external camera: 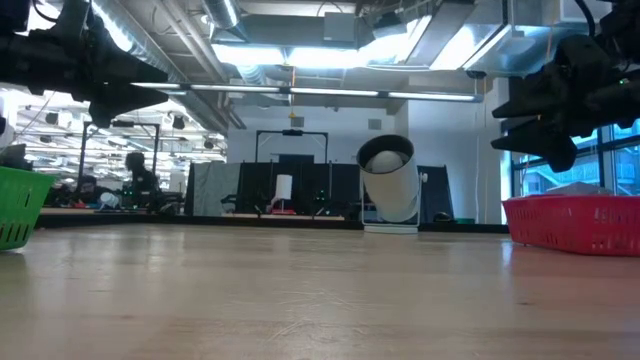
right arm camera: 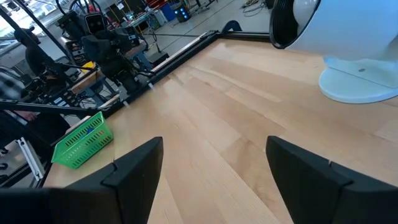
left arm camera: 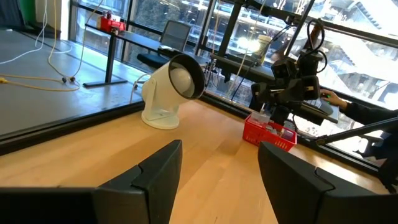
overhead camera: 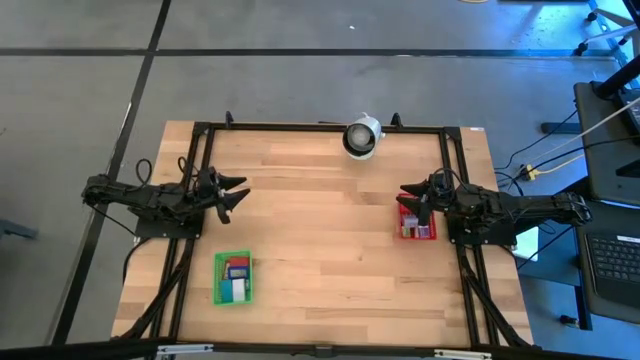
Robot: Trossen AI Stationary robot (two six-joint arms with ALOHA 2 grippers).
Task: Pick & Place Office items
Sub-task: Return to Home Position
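High view looks basically done: office items (overhead camera: 236,268) sit in the green bin (overhead camera: 218,280) near the spread-open left gripper (overhead camera: 232,195) and in the red bin (overhead camera: 432,232) right by the spread-open right gripper (overhead camera: 408,198), so I'd guess only parking the arms remains.

This looked like a robot lab inside a big work hall. A wooden bench (overhead camera: 320,260) with a black metal frame (overhead camera: 320,125) stood on a bare grey floor (overhead camera: 300,85). A dark robot arm was fixed at each side of it, the left arm (overhead camera: 140,195) and the right arm (overhead camera: 520,210). Next to the bench were a keyboard (overhead camera: 612,262) and loose cables (overhead camera: 545,160). Up above ran shiny bare pipes (external camera: 430,30) and long bright lights (external camera: 290,55). Tall windows (left arm camera: 149,15) lined one wall, with more desks by them, and a person's hand (left arm camera: 333,96) rested at one desk.
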